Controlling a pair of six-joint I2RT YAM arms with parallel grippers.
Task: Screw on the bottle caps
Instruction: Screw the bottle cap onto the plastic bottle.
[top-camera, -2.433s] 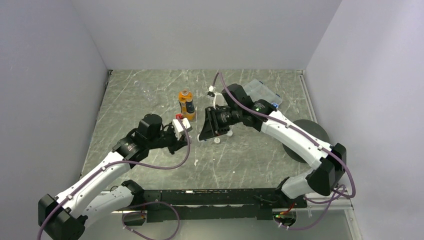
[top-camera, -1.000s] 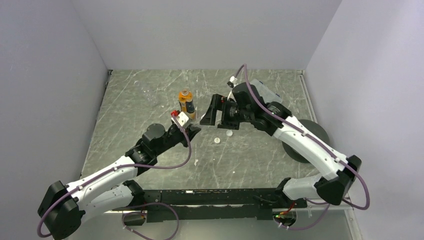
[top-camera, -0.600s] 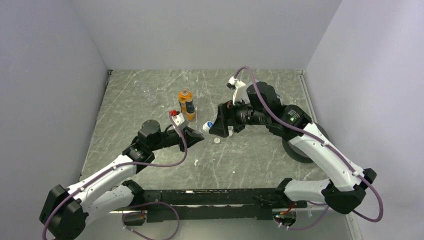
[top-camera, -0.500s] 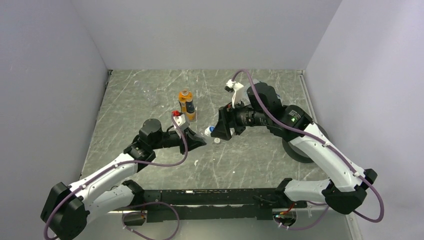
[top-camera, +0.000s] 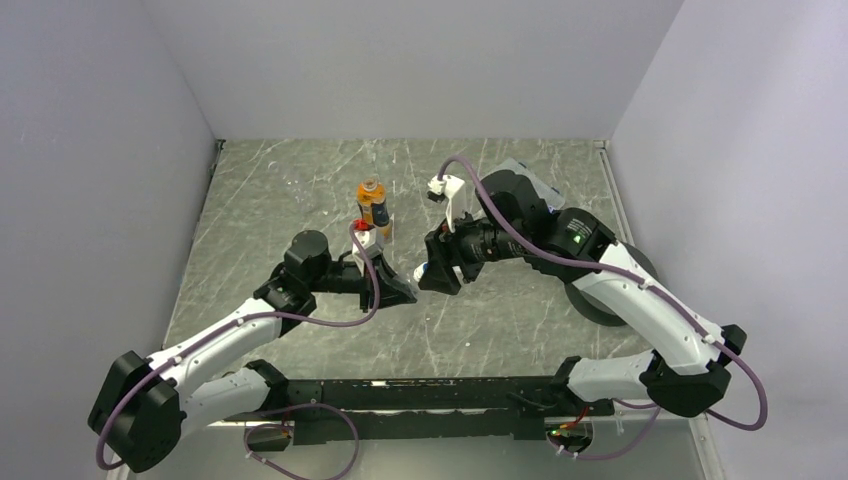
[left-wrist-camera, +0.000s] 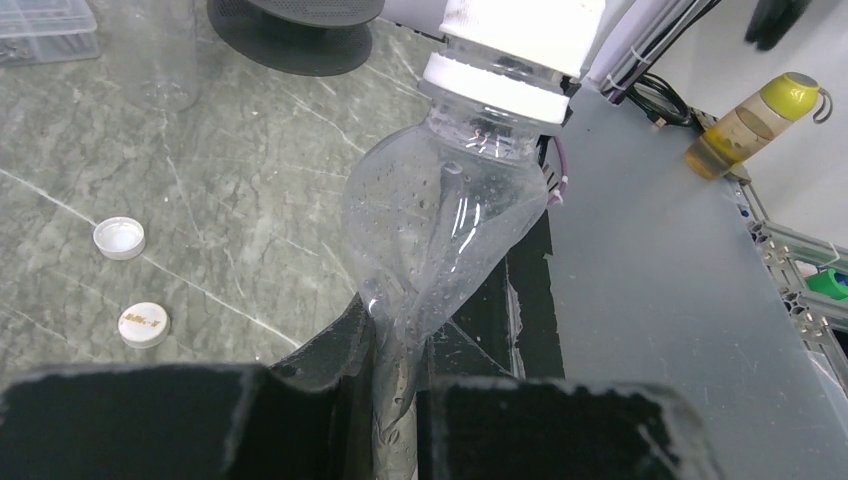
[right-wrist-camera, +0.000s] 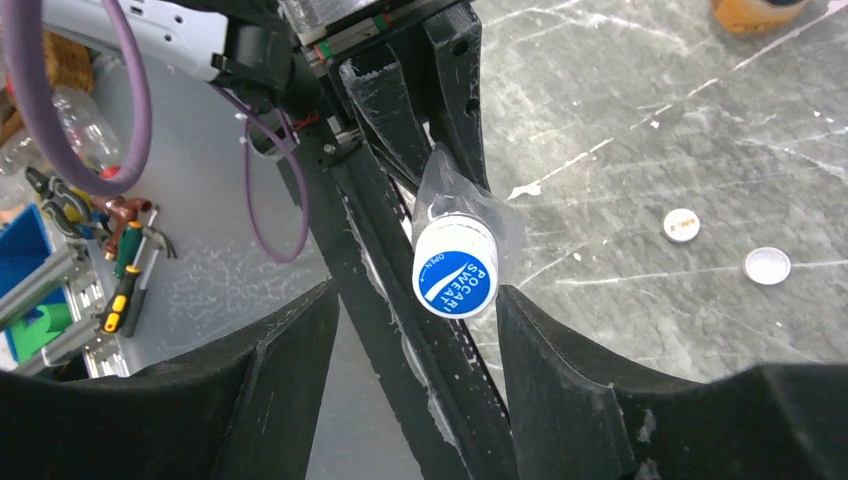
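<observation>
Left tool is clamped on the lower body of a clear bottle, pressing the thin plastic flat between its fingers so that the wall buckles and folds above the grip. It holds the bottle above the surface, near the middle, with the neck pointing away from it toward the right tool. A blue-topped cap with white sides sits on the bottle's mouth; how far it is threaded on I cannot tell. The right tool faces that cap head-on with its jaws apart, one finger to each side of it. A plain gap shows on one side, while on the other the finger's edge lines up with the cap's rim, so contact there cannot be judged. Two loose white caps lie on the surface near each other, off to the side of the held bottle, one showing its hollow inside and the other its flat top. An orange bottle stands upright farther back, apart from both tools. A large black disc lies on the right side of the surface, partly under the right arm, and a flat clear box lies toward the far right corner.
</observation>
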